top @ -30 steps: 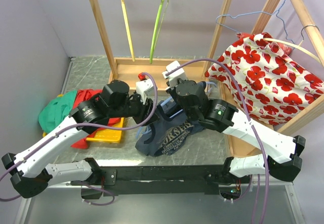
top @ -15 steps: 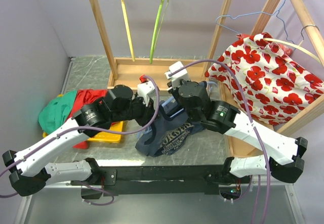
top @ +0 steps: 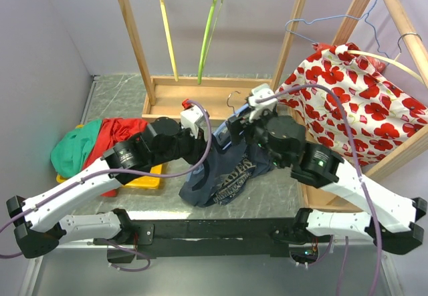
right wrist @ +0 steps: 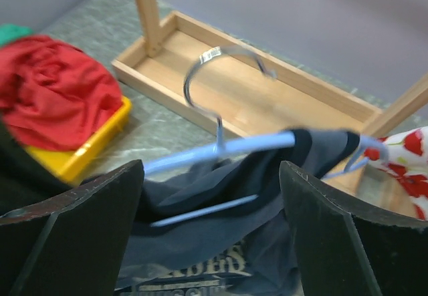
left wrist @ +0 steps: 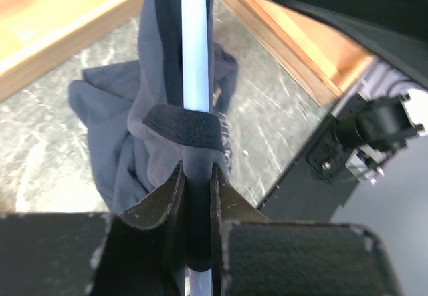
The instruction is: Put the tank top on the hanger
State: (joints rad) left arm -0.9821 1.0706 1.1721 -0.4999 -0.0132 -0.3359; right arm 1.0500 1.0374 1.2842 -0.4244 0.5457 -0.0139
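A grey marbled table (top: 117, 99), with pale purple walls (top: 40, 55). Mid-frame the soft navy tank top (top: 221, 182) droops in a bunch, a strap looped over the thin blue hanger (left wrist: 195, 55). The left gripper (left wrist: 196, 176) pinches that hanger; the right gripper (right wrist: 210, 169) gapes wide. Behind is a wooden rack (top: 167, 95).

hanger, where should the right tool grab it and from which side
On the hanger, probably the short stem under the hook, where it meets the bare blue bar. It stands upright and uncovered between the fingers of the open right tool, so come straight in from the near side. The tank top drapes the bar's other half, and the left tool is shut on one arm.
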